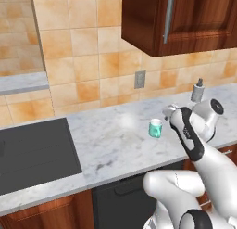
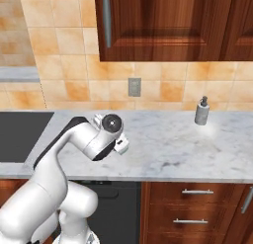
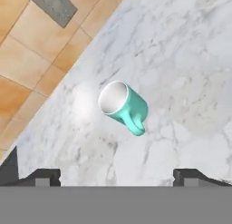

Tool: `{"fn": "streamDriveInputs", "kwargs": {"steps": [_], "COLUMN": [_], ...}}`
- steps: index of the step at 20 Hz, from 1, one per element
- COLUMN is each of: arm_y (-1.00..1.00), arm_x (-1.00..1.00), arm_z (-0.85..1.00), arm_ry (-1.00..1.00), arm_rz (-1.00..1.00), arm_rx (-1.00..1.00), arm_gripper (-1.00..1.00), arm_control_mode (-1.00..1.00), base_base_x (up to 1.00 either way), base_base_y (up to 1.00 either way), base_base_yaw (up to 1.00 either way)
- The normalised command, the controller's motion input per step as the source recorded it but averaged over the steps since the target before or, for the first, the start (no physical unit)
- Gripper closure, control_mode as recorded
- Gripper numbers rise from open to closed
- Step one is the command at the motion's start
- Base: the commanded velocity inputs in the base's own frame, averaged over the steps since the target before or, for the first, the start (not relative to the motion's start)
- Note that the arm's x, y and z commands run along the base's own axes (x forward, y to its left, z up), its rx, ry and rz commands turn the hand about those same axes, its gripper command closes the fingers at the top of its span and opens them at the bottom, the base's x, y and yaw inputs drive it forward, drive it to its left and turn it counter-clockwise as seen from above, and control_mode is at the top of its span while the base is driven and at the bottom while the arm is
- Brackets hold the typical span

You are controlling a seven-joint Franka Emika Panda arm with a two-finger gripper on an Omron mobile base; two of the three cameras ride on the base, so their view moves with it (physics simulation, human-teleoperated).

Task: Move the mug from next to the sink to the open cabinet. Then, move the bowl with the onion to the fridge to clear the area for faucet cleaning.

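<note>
Mug upright on the marble surface, near the tiled wall, handle turned toward the hand. Hand fingers spread wide, empty, above the mug. Judged light, rigid, glossy, so likely slippery; best taken across the body or rim. No readable labels or writing.

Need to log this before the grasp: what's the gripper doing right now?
Gripper: open, holding nothing, above the mug, which stands on the counter.

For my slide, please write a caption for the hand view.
Open end effector above teal mug on marble counter.
</note>
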Motion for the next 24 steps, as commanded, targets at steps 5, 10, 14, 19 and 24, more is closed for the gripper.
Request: {"fn": "streamDriveInputs", "kwargs": {"steps": [5,10,14,19,24], "arm_y": [0.40,-0.14,-0.03,-0.05,-0.32], "arm_x": [0.66,0.69,0.17,0.00,0.06], "arm_z": [-0.33,-0.24,-0.07,-0.08,-0.39], "arm_ry": [0.04,0.05,0.39,0.16,-0.04], "arm_rz": [0.09,0.03,0.08,0.06,0.17], "arm_rx": [-0.31,-0.05,-0.01,-0.10,-0.14], "arm_gripper": [-1.00,-1.00,-1.00,-1.00,-1.00], "arm_control_mode": [-1.00,-1.00,-1.00,-1.00,-1.00], "base_base_x": [0.00,0.00,0.00,0.00,0.00], "base_base_y": [0.00,0.00,0.00,0.00,0.00], "base_base_yaw": [0.00,0.00,0.00,0.00,0.00]}}
